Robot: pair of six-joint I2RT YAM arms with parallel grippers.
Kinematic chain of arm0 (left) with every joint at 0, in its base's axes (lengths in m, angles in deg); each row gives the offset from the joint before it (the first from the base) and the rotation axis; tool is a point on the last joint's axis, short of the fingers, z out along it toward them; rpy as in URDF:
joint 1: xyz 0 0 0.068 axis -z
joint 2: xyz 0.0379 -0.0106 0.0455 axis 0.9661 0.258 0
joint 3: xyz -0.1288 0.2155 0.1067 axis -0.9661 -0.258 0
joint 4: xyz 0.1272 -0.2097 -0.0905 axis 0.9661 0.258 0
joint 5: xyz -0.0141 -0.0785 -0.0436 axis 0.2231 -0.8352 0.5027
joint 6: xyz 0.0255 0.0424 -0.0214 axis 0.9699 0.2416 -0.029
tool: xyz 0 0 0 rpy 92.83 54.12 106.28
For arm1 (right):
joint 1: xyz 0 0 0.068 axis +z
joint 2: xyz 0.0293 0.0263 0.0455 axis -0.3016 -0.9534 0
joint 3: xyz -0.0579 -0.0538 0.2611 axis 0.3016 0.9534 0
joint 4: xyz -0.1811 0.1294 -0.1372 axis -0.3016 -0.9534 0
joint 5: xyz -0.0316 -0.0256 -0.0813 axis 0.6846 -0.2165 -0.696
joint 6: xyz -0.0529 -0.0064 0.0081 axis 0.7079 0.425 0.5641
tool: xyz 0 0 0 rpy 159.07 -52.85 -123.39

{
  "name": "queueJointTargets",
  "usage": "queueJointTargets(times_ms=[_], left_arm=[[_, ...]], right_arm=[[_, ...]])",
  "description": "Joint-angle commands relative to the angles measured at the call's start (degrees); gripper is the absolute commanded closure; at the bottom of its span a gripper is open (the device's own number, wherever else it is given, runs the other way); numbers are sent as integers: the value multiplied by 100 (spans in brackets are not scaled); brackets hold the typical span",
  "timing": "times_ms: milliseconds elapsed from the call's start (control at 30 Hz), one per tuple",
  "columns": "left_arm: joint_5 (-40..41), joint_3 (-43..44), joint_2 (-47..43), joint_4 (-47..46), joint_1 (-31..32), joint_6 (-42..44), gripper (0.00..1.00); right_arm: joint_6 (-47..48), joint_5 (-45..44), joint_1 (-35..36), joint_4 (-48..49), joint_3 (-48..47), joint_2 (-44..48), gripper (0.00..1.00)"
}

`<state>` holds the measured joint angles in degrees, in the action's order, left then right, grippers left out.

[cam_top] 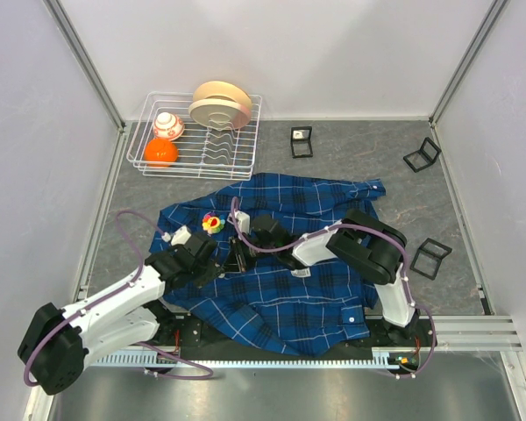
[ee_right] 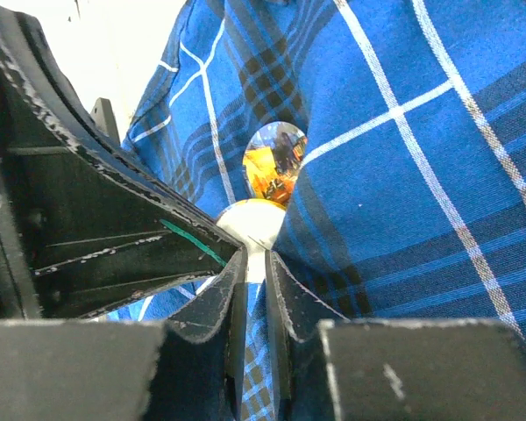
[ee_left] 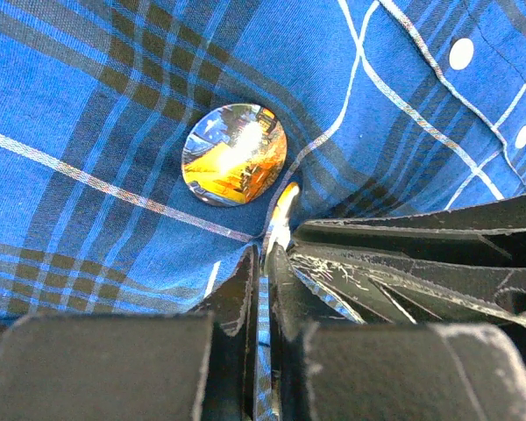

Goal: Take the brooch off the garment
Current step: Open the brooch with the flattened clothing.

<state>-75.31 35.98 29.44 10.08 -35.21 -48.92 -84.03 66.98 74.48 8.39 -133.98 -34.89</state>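
Note:
The garment (cam_top: 289, 294), a dark-blue plaid shirt, lies crumpled in the middle of the table. The brooch (ee_left: 234, 154) is a round shiny badge with an orange picture, pinned flat on the cloth; it also shows in the right wrist view (ee_right: 274, 164). My left gripper (ee_left: 267, 256) is shut on a raised fold of the garment (ee_left: 88, 105) just below and right of the brooch. My right gripper (ee_right: 256, 256) is shut on a fold of the garment (ee_right: 403, 175), with a white, yellow-edged rounded piece (ee_right: 256, 226) at its fingertips. Both grippers (cam_top: 221, 260) (cam_top: 244, 247) meet tip to tip.
A small multicoloured item (cam_top: 212, 223) lies on the shirt just behind the grippers. A white wire rack (cam_top: 245, 110) at the back left holds plates, a bowl and an orange ball. Three black frames (cam_top: 302, 142) (cam_top: 422, 155) (cam_top: 431, 258) stand around the right side.

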Motion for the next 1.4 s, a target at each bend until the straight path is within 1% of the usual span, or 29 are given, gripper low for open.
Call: queueJointTargets(times_ms=[0, 167, 300, 533, 667, 800, 967, 1000, 1067, 1200, 1267, 1367], left_arm=[[252, 115, 130, 163, -20, 266, 98], [234, 98, 139, 154, -20, 318, 98], [234, 107, 157, 145, -20, 380, 98], [129, 203, 420, 39, -11, 599, 98], [137, 256, 526, 48, -2, 679, 98], [155, 291, 543, 31, -2, 784, 98], [137, 388, 692, 13, 42, 942, 98], [146, 397, 719, 4, 59, 951, 98], [190, 458, 745, -13, 103, 1021, 98], [278, 677, 956, -22, 226, 1162, 98], [322, 774, 1061, -22, 314, 1250, 98], [366, 985, 1264, -31, 428, 1347, 98]], right_arm=[[4, 43, 55, 139, -201, -172, 80], [-75, 52, 29, 130, -254, -234, 83], [-391, 288, -76, 340, -316, -400, 85], [-787, 771, -182, 192, -588, -726, 87], [-1050, 895, -270, 227, -684, -858, 87], [-998, 992, -349, -492, -1001, -972, 86], [-752, 974, -349, -1135, -1404, -1060, 86], [-682, 966, -340, -1475, -1501, -1086, 87], [-551, 904, -340, -1697, -1686, -1113, 87], [-76, 579, -270, -2724, -2090, -1157, 88], [30, 439, -226, -2867, -2213, -1174, 88], [495, 17, -68, -3420, -2477, -1166, 89]])
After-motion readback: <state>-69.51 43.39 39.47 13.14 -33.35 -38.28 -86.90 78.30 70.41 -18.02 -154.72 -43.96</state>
